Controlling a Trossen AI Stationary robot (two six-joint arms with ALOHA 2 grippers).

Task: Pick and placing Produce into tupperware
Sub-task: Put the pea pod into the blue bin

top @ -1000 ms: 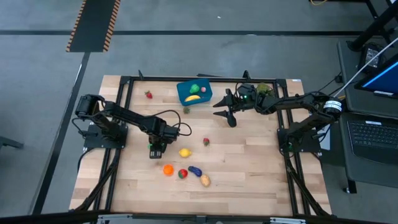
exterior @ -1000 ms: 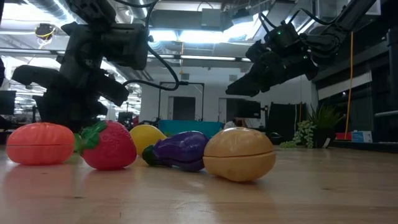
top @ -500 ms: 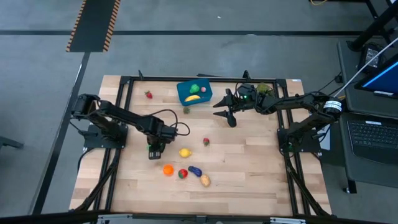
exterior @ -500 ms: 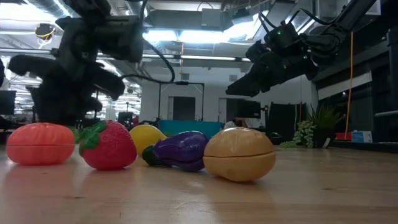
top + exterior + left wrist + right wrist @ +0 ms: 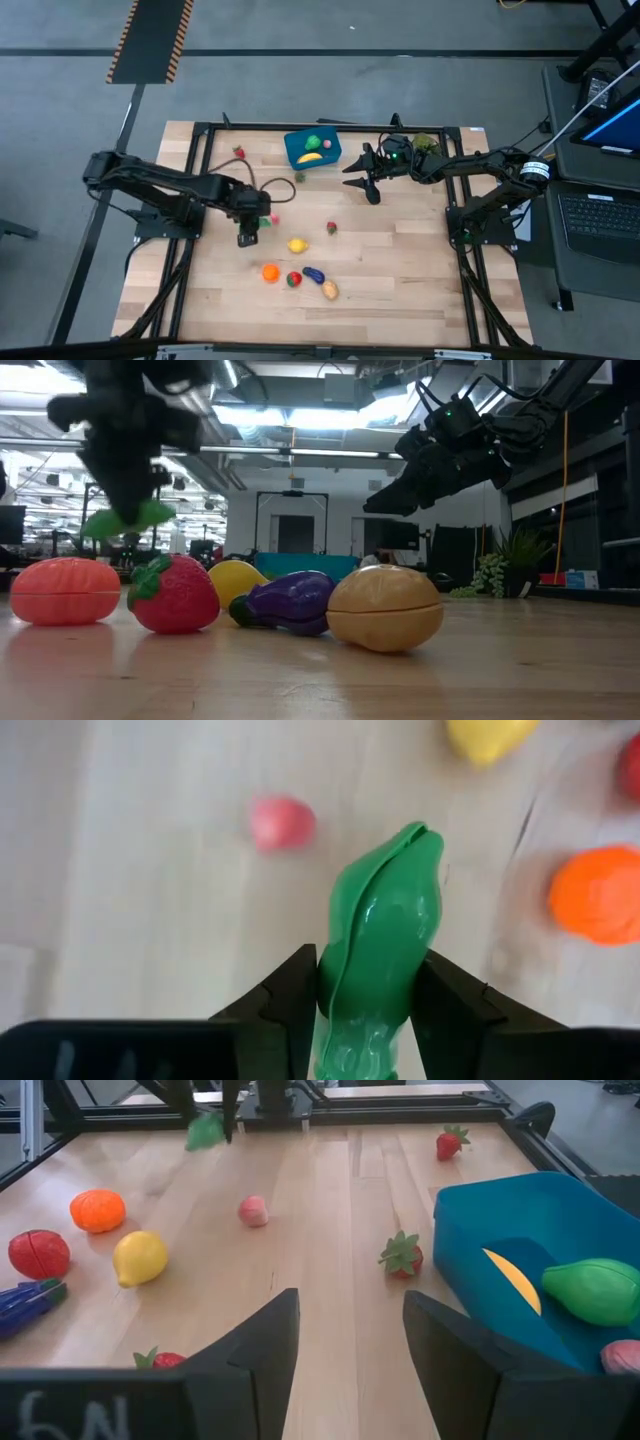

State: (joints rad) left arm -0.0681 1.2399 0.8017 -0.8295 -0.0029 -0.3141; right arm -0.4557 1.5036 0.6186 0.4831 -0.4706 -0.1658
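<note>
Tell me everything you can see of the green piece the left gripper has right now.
The green piece is glossy, smooth plastic, elongated, tapering to a rounded tip with a seam along it, like a toy pepper or cucumber. The left gripper is shut on it, both dark fingers pressing its lower sides, the tip sticking out beyond them. In the low view it hangs above the table, touching nothing else. From above it shows beside the gripper, left of the lemon.
</note>
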